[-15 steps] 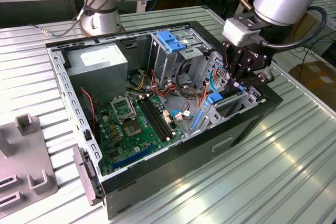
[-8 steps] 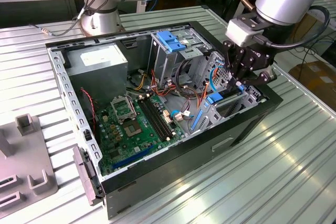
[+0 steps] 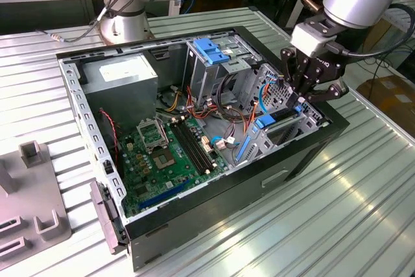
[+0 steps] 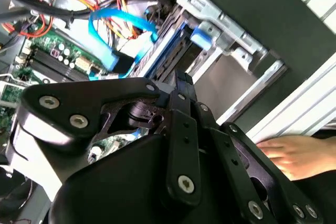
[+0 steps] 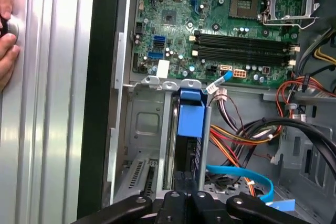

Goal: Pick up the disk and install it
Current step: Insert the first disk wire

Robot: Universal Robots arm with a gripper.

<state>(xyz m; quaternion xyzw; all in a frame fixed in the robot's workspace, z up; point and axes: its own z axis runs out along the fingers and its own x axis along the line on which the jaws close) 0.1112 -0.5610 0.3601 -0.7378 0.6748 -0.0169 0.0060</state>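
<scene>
The disk (image 5: 188, 129) stands on edge in a narrow slot of the sheet-metal drive cage (image 5: 142, 124), at the corner of the open computer case (image 3: 259, 180) on the exterior view's right. Its dark body and bright blue plastic carrier rail have bare folded steel close on both sides. In the first wrist view a wider bay with stamped, perforated walls lies between that slot and the case's black outer wall. On the other side, a flat blue ribbon cable (image 5: 247, 174) and loose orange and yellow wires (image 5: 247, 135) crowd the cage. The black gripper (image 5: 187, 179) sits right at the disk's near edge; its jaws are shut, not clamped on it. The green motherboard (image 3: 162, 160) lies flat beyond the cage. A person's hand (image 5: 6, 40) rests on the ribbed aluminium table (image 3: 337, 212) just outside the case.
</scene>
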